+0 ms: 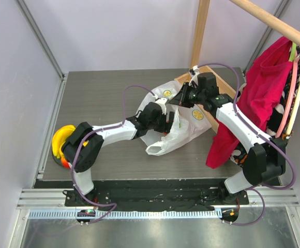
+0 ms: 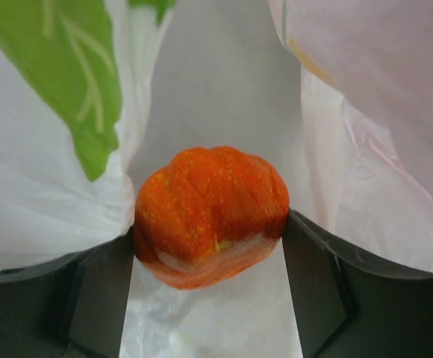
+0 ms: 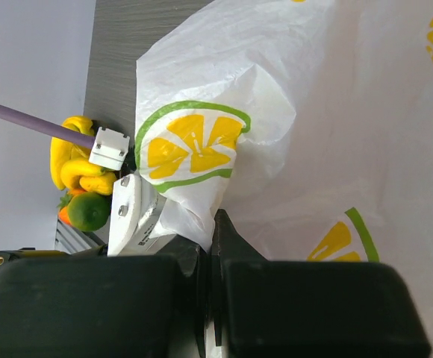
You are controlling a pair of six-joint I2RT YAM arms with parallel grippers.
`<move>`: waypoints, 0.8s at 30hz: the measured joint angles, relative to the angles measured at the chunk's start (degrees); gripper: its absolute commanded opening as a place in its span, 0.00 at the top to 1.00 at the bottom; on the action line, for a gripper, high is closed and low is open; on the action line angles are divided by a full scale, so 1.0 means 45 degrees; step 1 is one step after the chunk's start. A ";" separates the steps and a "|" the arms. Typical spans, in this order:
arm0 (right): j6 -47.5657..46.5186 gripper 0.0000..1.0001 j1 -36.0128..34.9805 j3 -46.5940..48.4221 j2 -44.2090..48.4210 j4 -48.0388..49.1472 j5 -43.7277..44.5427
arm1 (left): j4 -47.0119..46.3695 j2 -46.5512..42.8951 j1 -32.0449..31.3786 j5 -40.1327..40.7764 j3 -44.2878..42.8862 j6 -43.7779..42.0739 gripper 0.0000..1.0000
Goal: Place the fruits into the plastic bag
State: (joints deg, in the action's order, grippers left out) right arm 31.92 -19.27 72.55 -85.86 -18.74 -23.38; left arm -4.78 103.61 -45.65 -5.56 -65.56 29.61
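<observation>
We see a lab test cell: plain pale panels [image 1: 15,77] enclose a grey tabletop [image 1: 98,98], an aluminium rail [image 1: 41,198] crosses the frame's bottom, and a wooden rack [image 1: 200,31] stands upper right.

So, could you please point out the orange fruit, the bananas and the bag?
orange fruit [image 2: 211,212]: left wrist view, middle of its ridged front.
bananas [image 3: 69,168]: right wrist view, on a lower yellow finger.
bag [image 1: 183,132]: top external view, plain white plastic below a lemon print.
</observation>
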 measured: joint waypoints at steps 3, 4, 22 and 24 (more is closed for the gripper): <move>-0.0005 0.99 0.0000 -0.0063 -0.0005 -0.0024 0.0029 | -0.0029 0.0194 -0.0024 0.0005 -0.0039 0.0015 0.16; -0.0005 0.99 0.0000 -0.0068 -0.0010 -0.0015 0.0029 | -0.0029 0.0204 -0.0029 0.0010 -0.0053 0.0010 0.09; -0.0005 0.99 0.0000 -0.0078 -0.0151 0.0117 0.0019 | 0.0228 -0.0257 -0.0034 0.0063 -0.0131 -0.0481 0.00; -0.0005 0.99 0.0000 -0.0078 -0.0151 0.0121 0.0024 | 0.0277 -0.0792 -0.0034 0.0063 -0.0049 -0.0709 0.00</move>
State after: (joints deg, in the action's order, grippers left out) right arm 31.90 -19.27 72.20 -86.54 -18.20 -23.27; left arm -3.53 100.05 -45.80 -5.28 -65.78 26.41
